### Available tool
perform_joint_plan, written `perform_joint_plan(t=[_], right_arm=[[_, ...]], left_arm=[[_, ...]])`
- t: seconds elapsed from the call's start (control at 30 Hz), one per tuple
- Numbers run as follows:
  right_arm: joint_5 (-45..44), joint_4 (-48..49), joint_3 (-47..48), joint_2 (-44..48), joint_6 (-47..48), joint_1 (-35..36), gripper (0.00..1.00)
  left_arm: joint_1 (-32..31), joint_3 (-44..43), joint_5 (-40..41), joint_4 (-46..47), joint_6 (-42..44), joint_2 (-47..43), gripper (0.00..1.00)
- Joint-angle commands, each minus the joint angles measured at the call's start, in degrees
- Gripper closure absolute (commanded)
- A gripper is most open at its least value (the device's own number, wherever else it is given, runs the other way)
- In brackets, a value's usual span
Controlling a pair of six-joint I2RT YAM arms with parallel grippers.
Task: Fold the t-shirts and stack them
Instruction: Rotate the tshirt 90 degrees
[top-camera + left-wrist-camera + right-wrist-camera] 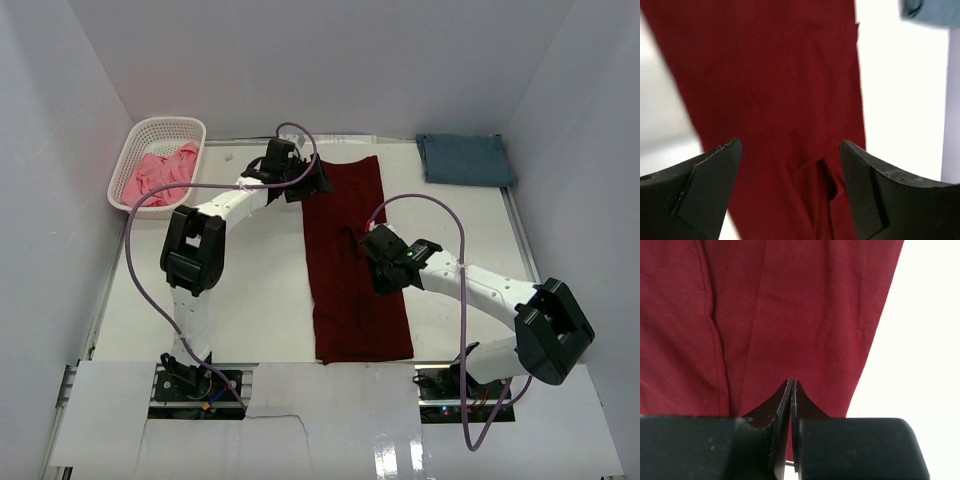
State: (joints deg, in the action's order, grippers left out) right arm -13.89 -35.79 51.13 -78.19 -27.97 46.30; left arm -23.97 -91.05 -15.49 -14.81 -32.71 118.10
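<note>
the maroon shirt (pixel 350 262) lies mid-table as one long narrow strip, running from the near edge up toward the far side. it's mostly flat, with a long crease down it and a small pucker near the middle.

the right gripper (pixel 792 385) sits over that middle, close to the strip's right edge, clenched tight with its tips pressed together. i can't see any cloth between them, so can't tell if it has a pinch or nothing at all. the left gripper (pixel 790 150) hovers spread wide over the far left part of the strip, gripping nothing.

what could go wrong, i reckon: if the right one only has the top layer, or no cloth, lifting would peel the strip open or come up empty. and if the left closes on just one layer, the fold goes crooked.

further out, the blue shirt (pixel 465 158) is folded in the far right corner, well apart. the pink shirt (pixel 160 175) is crumpled in the basket (pixel 167 124), far left — not folded yet.
</note>
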Motion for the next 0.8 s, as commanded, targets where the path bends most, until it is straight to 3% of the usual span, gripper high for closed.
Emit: perform_joint_plan(t=[0.0, 0.5, 0.77], right_arm=[[1.32, 1.59, 0.73, -1.96, 2.48, -0.51, 0.92], [13.45, 9.51, -4.38, -9.42, 5.2, -5.34, 0.92], [17.31, 10.83, -1.57, -14.17, 7.39, -7.89, 0.92]], left_arm=[[-0.2, -5.36, -2.53, 0.74, 0.54, 1.94, 0.11], [1.9, -19.42, -6.4, -4.08, -2.62, 19.96, 0.16], [3.31, -17.05, -4.82, 2.41, -4.38, 22.95, 0.16]])
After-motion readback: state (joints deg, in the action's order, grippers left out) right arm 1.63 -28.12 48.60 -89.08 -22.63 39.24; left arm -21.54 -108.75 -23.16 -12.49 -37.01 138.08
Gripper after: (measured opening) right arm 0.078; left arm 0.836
